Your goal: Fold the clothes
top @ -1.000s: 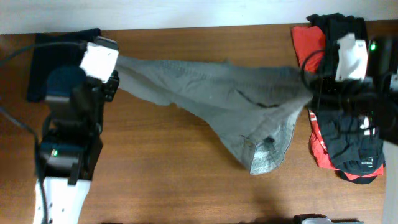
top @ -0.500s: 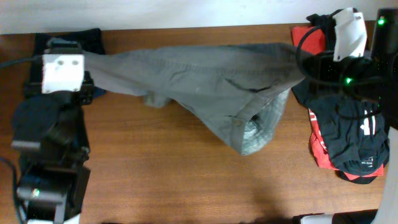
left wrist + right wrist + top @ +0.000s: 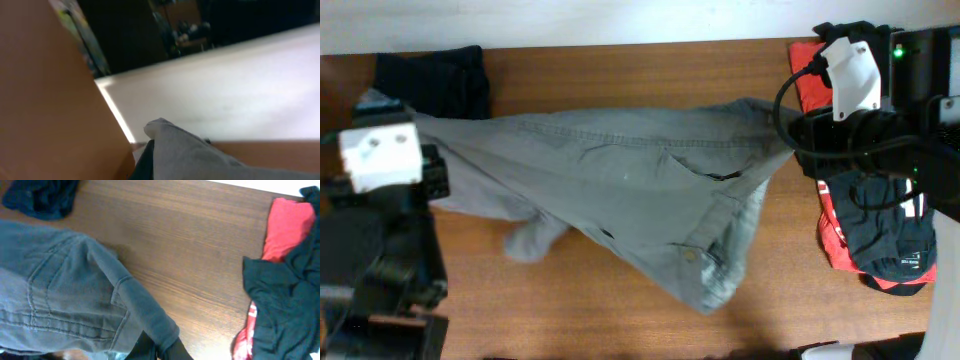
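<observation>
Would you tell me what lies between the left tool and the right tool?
The grey trousers stretch across the whole gap, one end gripped by the left tool and the other by the right tool; the overhead view shows it.

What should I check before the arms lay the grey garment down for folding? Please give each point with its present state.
1. The left hand grips one end of the grey garment: ok.
2. The right hand grips the other end: ok.
3. The garment is spread smooth: not ok; its lower part is bunched and creased.
4. It is apart from the red and black pile: ok; the right wrist view shows bare table between them.
5. It is apart from the navy garment: cannot tell; they overlap in the overhead view.
</observation>
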### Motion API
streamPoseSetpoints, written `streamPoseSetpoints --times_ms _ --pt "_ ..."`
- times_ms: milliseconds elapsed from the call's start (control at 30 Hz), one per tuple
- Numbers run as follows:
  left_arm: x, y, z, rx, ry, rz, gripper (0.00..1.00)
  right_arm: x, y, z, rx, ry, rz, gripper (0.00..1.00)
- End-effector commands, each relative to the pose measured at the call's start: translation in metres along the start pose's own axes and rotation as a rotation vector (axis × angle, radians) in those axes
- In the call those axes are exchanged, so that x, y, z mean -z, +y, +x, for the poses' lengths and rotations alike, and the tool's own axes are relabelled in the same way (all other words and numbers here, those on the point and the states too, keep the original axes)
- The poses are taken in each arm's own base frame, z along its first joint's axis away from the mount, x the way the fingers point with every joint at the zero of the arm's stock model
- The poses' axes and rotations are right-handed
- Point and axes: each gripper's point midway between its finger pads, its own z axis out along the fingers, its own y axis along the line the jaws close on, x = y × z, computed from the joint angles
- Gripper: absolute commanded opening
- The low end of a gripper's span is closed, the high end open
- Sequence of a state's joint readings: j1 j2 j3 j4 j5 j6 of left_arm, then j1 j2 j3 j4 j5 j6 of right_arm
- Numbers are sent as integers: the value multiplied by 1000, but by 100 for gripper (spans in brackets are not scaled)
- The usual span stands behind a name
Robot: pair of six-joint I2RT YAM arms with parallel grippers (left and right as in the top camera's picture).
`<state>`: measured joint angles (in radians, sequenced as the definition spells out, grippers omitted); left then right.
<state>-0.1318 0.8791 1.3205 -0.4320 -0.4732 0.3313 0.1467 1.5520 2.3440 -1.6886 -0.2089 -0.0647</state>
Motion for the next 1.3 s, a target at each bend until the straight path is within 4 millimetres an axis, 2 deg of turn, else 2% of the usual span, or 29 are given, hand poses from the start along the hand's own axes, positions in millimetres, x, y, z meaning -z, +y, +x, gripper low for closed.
streamPoseSetpoints --times_ms 0,167,333,400,467,567,600,633,733,833,867,900,1033,1267 --pt "-25 -24 13 -4 60 54 1 -21 -17 -16 39 3 69 4" --pt "-76 -55 29 -35 104 62 1 -66 -35 -61 55 -66 112 4" --pt "-144 -73 22 18 -9 -7 0 -106 -49 -119 77 -219 132 4" --pt "-161 -76 13 47 -70 -28 0 -107 -50 -137 87 -284 137 4" --pt "-170 -81 -2 51 -135 -22 0 -100 -50 -154 98 -359 144 4" --pt "-170 -78 -24 48 -187 -13 0 -80 -54 -170 101 -433 190 4" --pt "-164 -70 -40 45 -211 -23 1 -68 -57 -175 118 -459 221 4" --pt "-162 -67 -46 37 -214 -26 1 -62 -57 -177 123 -470 230 4" --pt "-154 -61 -51 14 -161 -5 1 -54 -56 -173 135 -457 239 4" --pt "-148 -72 -33 -45 -44 70 0 -62 -57 -155 126 -378 232 4" --pt "-147 -79 -25 -63 -10 109 1 -67 -57 -147 122 -342 229 4" --pt "-143 -101 -5 -98 55 225 1 -76 -58 -129 113 -261 221 4" --pt "-127 -152 40 -135 191 507 0 -97 -60 -88 92 -69 202 4" --pt "-103 -201 111 -147 441 774 0 -121 -61 -29 61 208 172 11"
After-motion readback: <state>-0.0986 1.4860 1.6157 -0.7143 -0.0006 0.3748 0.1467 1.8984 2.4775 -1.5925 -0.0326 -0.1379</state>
